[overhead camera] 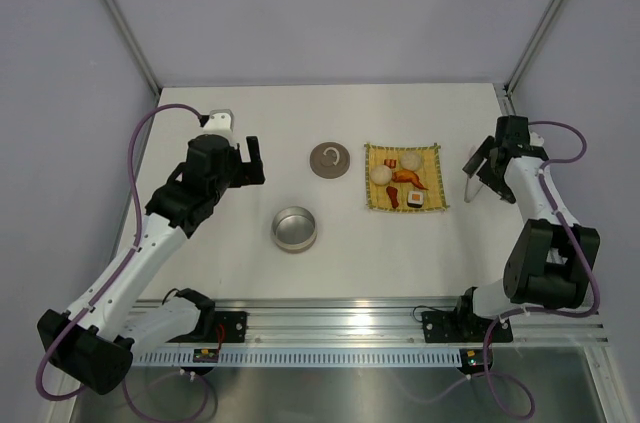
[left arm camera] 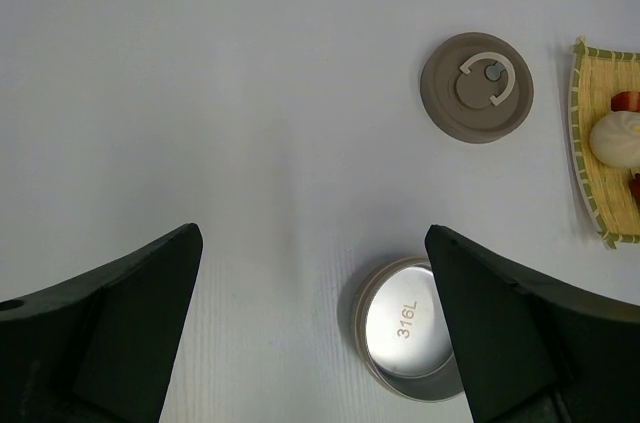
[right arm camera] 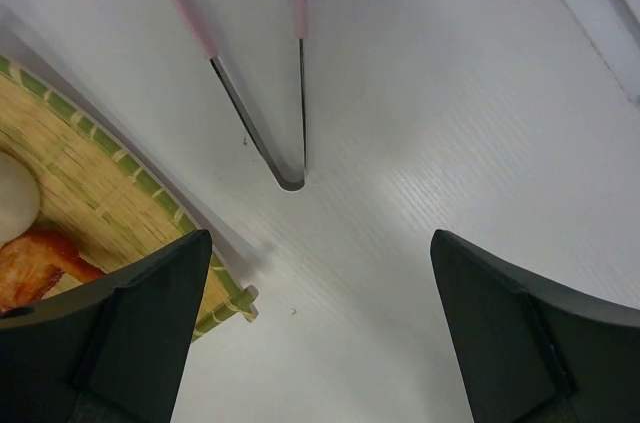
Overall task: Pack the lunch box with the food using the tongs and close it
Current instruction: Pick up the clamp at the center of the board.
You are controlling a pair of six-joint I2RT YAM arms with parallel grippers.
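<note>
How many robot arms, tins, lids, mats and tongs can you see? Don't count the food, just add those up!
Robot arms: 2
Tin: 1
Lid: 1
Woven mat: 1
Tongs: 1
Total: 6

Mat (overhead camera: 374,199): one. Left of mat: one tin (overhead camera: 295,229), one lid (overhead camera: 330,160). Right of mat: one tongs (right arm camera: 290,179). On mat: two cream buns (overhead camera: 410,158) (overhead camera: 381,173), one sushi piece (overhead camera: 415,201).
</note>
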